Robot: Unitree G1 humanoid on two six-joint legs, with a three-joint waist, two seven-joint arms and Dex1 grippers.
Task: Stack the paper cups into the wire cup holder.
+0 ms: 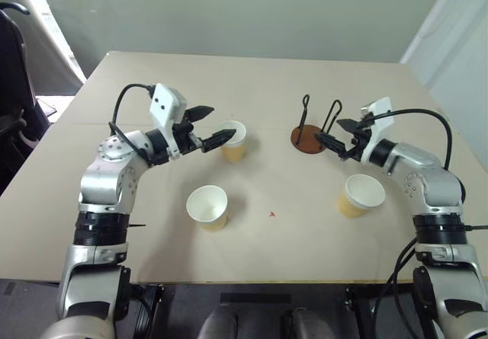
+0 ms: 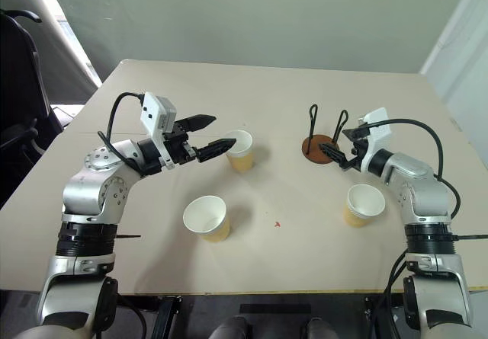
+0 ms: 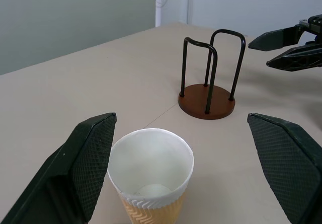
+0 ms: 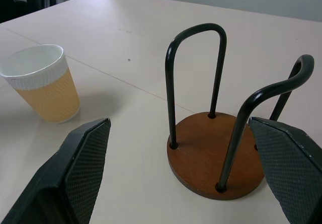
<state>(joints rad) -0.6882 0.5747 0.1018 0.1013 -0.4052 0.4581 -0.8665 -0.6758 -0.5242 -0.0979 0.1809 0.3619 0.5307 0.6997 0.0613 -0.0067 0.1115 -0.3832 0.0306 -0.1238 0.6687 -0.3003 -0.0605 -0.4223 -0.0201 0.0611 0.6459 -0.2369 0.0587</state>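
Three yellow-tan paper cups stand upright on the beige table [image 1: 152, 232]: a far cup [image 1: 233, 141], a near-left cup [image 1: 207, 206] and a near-right cup [image 1: 361, 195]. The wire cup holder [image 1: 307, 137], a reddish-brown disc with black wire loops, stands empty right of the far cup. My left gripper [image 1: 223, 123] is open and level, and the far cup [image 3: 151, 183] sits just ahead, between its fingers [image 3: 85, 168]. At the holder's right side my right gripper [image 1: 328, 129] is open too, pointing at the holder [image 4: 216, 153], with nothing held.
A small red mark [image 1: 271, 214] lies on the table between the two near cups. A black chair [image 1: 15, 87] stands off the table's left edge. The wall runs behind the table's far edge.
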